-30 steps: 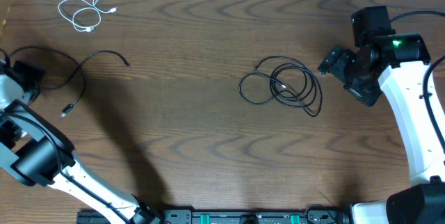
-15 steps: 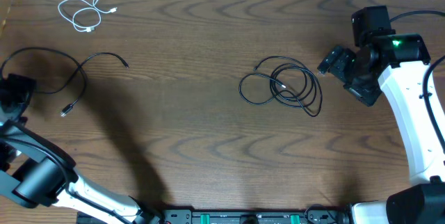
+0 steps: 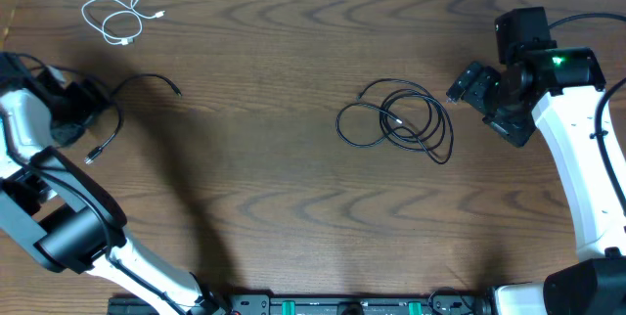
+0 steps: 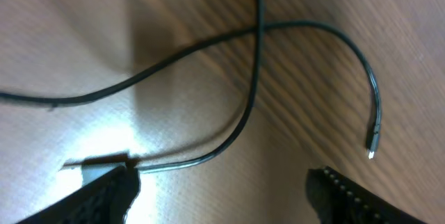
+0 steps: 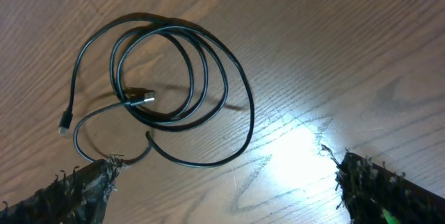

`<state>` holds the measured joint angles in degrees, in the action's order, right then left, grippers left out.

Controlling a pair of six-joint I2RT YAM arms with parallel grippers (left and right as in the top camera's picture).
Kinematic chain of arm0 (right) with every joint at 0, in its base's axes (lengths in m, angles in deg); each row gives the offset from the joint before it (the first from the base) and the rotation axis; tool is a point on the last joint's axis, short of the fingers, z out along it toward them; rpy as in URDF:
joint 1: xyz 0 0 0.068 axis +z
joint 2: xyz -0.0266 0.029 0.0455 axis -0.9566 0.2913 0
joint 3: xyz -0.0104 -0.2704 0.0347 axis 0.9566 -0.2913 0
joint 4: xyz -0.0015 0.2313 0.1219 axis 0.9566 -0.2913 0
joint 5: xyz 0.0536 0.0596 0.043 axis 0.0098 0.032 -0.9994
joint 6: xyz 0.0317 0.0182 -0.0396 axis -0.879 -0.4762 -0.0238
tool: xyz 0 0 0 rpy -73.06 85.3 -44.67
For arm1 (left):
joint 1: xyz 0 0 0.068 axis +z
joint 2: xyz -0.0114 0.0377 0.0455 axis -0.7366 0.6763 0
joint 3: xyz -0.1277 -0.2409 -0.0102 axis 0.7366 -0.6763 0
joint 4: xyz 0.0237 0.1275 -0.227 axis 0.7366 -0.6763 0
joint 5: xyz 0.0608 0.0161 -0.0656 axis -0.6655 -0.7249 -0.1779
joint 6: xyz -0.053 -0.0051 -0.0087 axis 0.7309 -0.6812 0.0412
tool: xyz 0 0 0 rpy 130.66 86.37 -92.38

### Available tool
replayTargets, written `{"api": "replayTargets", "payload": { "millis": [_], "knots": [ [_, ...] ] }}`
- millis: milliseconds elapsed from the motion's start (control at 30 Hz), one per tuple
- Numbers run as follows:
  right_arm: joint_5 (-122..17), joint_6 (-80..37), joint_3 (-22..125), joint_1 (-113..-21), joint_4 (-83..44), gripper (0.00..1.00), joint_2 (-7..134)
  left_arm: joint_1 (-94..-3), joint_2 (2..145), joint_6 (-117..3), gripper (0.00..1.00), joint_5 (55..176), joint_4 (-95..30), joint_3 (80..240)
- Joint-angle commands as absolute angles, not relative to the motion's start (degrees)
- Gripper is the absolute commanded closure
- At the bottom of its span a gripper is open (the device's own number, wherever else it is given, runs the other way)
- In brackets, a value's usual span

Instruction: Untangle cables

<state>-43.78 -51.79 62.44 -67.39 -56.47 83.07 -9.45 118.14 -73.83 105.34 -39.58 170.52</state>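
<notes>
Cables in three lots on the counter [image 3: 274, 207]:
- white cable [image 3: 119, 17], far-left corner, loosely looped, well clear of both arms
- single black cable [image 4: 259, 28], left edge, crosses over itself once, free plug end [image 4: 374, 137] lying off to one side
- black coil [image 5: 167, 125], centre-right, several overlapping loops, one plug [image 5: 144, 99] sitting inside the loops

Left fingers [image 4: 104, 196] are wide apart right over the single black cable. One strand runs up to a fingertip, and I can't tell if it touches. Nothing is gripped.

Right fingers [image 5: 375, 189] are spread wide, beside the coil and short of it, holding nothing.

Handling, my read: thin, light, floppy cords. They'll drag and slide on the wood rather than lift clean, and pulling one loop likely tows the whole bundle. The plugs are the only stiff bits, so pinch just behind a plug, or on an outer loop that stands clear of the others. Pull slowly or the crossings tighten.
</notes>
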Motion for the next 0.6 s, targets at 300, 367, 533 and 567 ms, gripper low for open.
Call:
{"api": "replayTargets", "payload": {
  "millis": [300,367,533,567],
  "knots": [
    [-43.7,-51.0,62.3,-67.3,-56.2,0.01,83.5,-16.1,119.6,-81.8,0.21,104.6,-16.8,157.1],
    [-43.7,-51.0,62.3,-67.3,-56.2,0.01,83.5,-16.7,120.0,-83.0,0.25,104.2,-16.3,157.1],
    [-43.7,-51.0,62.3,-67.3,-56.3,0.01,83.5,-17.0,120.8,-83.0,0.32,96.9,-15.6,157.1],
    [-43.7,-51.0,62.3,-67.3,-56.4,0.01,83.5,-17.0,121.0,-83.0,0.32,95.6,-15.5,157.1]
  ]
}}
